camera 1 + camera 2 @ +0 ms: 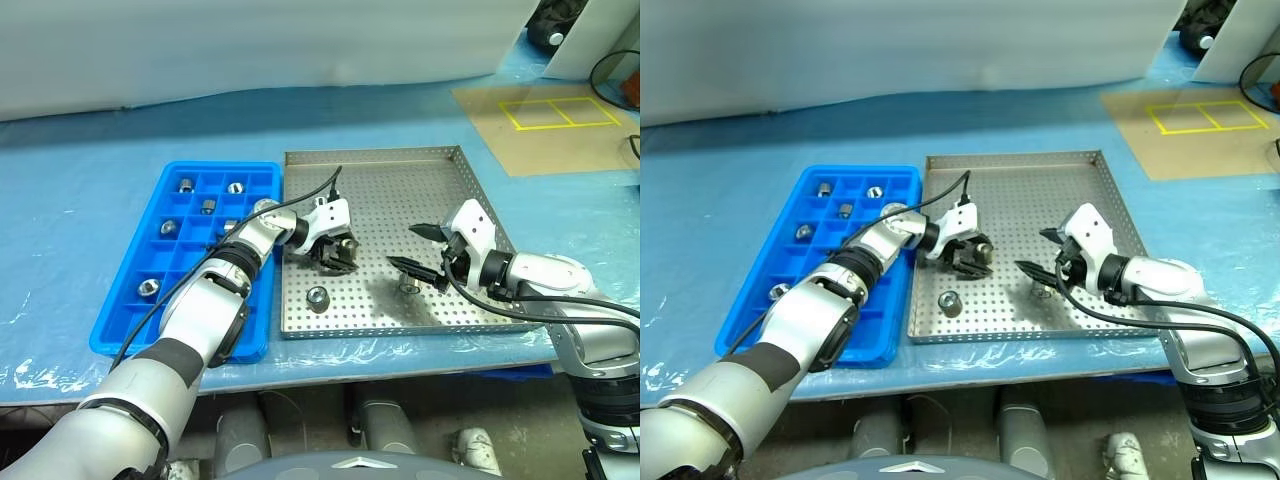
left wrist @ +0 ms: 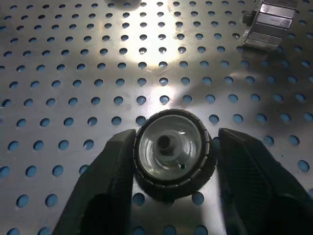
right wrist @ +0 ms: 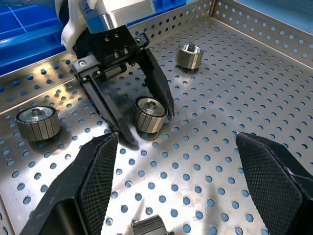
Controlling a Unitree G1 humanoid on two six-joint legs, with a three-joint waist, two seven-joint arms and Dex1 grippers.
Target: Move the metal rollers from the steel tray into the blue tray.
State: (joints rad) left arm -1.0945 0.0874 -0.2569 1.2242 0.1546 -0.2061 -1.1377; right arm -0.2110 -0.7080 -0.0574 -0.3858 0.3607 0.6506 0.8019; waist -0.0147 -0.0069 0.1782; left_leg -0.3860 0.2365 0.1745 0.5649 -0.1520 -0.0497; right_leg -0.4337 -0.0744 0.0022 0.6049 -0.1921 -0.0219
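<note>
Well inside steel tray (image 1: 470, 180) rim, left gripper (image 3: 139, 117) around roller (image 3: 150, 113)

Silver-grey arms, black cables, black-fingered left gripper (image 1: 338, 255).

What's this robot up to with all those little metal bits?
It is moving small metal rollers from the steel tray into the blue tray. Right now the left gripper is down on the steel tray with its two black fingers on either side of one roller, closing in on it but not lifting it. The right gripper waits open above the same tray. A few rollers remain in the steel tray, and several already sit in the blue tray's compartments.
</note>
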